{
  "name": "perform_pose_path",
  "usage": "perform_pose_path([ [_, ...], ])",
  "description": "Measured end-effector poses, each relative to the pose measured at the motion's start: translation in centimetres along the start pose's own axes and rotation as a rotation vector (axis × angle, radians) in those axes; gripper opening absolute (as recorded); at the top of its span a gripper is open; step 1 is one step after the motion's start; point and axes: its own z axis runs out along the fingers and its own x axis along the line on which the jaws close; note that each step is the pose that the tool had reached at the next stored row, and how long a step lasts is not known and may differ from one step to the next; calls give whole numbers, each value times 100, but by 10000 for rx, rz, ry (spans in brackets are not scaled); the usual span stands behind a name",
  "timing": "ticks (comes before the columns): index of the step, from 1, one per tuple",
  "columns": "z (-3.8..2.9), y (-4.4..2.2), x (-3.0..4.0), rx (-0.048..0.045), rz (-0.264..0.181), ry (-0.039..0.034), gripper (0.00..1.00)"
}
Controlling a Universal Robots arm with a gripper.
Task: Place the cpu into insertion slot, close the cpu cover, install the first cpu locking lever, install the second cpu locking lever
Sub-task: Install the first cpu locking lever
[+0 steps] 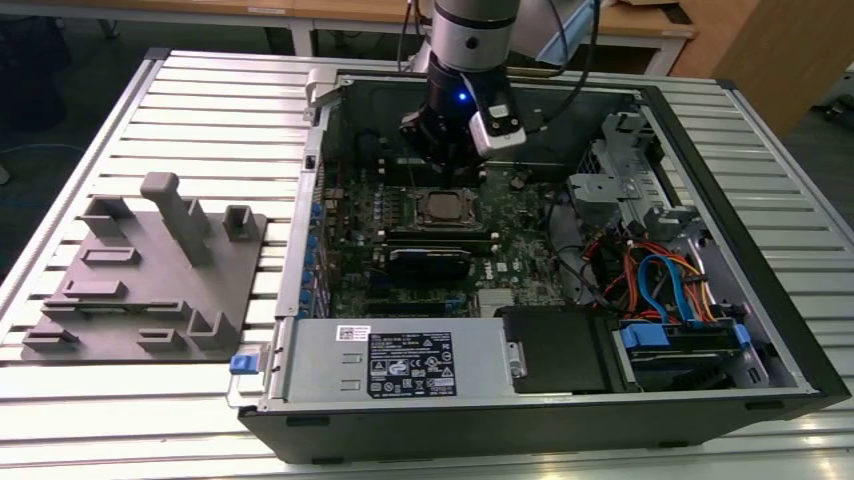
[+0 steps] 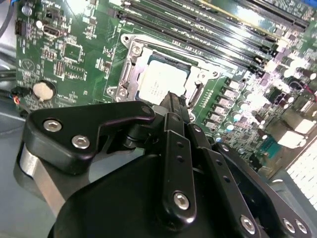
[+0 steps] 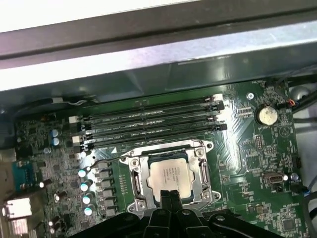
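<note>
The cpu lies flat in the insertion slot on the green board, its silvery top showing. The cpu cover lies down around it as a metal frame. My gripper hangs just above the socket's edge. Its black fingers are pressed together with nothing between them. A thin wire lever runs beside the socket.
Long black memory slots run along both sides of the socket. The open case has a grey power supply box at the front and coloured cables at the exterior view's right. A grey fixture plate lies left of the case.
</note>
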Motion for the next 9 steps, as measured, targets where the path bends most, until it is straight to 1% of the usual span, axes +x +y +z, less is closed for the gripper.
perform_pose_path([
  [2, -3, 0, 0, 3, -273, 1, 10],
  [3, -5, 0, 0, 5, -341, 2, 10],
  [6, -5, -1, 5, 5, -372, 2, 10],
  [9, -5, -9, 54, 5, -372, -1, 10],
])
